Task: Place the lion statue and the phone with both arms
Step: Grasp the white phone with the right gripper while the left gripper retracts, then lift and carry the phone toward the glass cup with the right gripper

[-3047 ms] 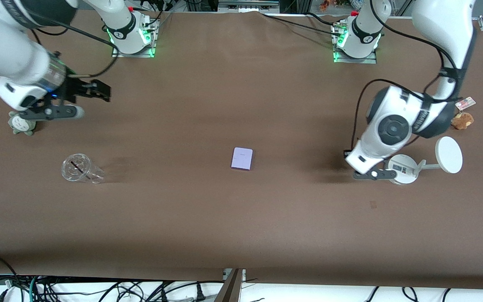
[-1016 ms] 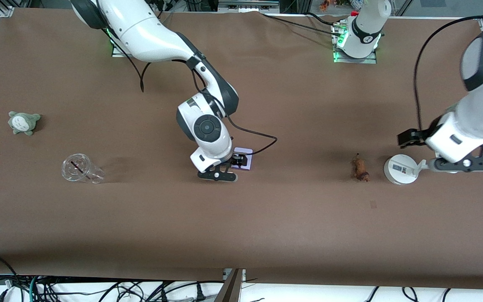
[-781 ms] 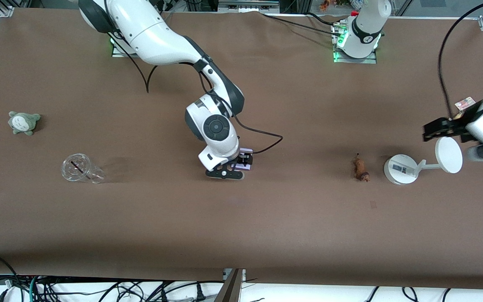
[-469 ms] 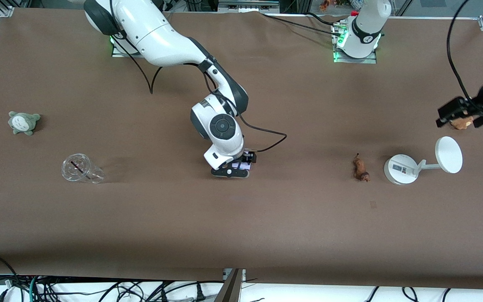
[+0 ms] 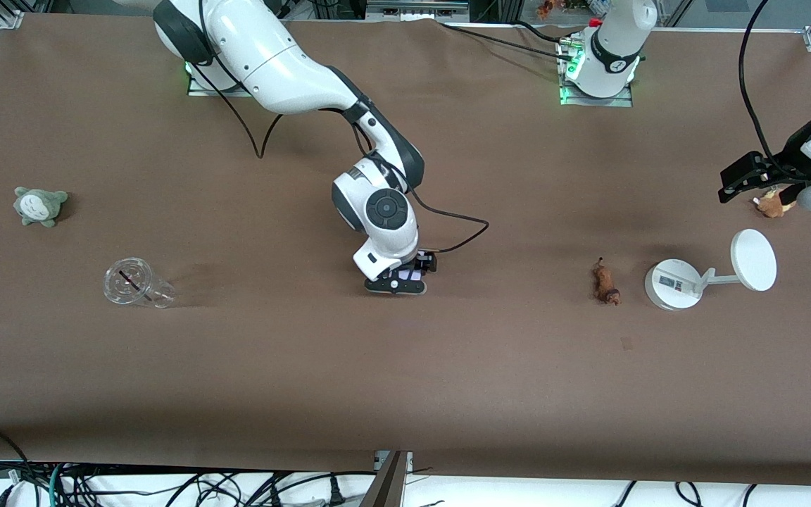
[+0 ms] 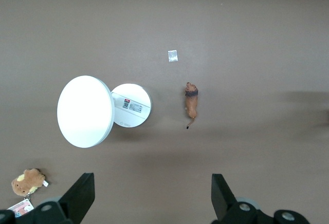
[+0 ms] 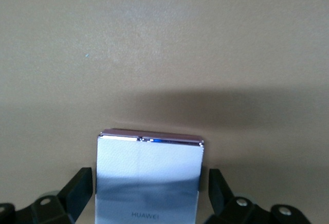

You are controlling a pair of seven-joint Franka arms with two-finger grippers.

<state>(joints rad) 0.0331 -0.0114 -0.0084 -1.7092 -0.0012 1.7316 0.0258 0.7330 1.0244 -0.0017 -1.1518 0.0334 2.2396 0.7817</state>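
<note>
The lion statue (image 5: 606, 282) lies on the brown table beside the white stand's base (image 5: 673, 284), toward the left arm's end; it also shows in the left wrist view (image 6: 192, 106). My left gripper (image 5: 742, 179) is open and empty, up in the air over the brown plush (image 5: 771, 204), apart from the lion; its fingers (image 6: 79, 198) stand wide. The pale lavender phone (image 7: 149, 175) lies flat at mid-table. My right gripper (image 5: 414, 271) is low over it and open, one finger (image 7: 82, 190) on each side with small gaps. In the front view the phone is mostly hidden under that gripper.
The stand's white disc (image 5: 754, 259) sticks out toward the left arm's end. A clear plastic cup (image 5: 134, 283) lies on its side, and a grey-green plush (image 5: 39, 205) sits toward the right arm's end. A small pale scrap (image 6: 173, 55) lies near the lion.
The right arm swung from the grey-green plush to the phone and settled its open fingers around it. The left arm drew up and away from the lion, which stays on the table.
</note>
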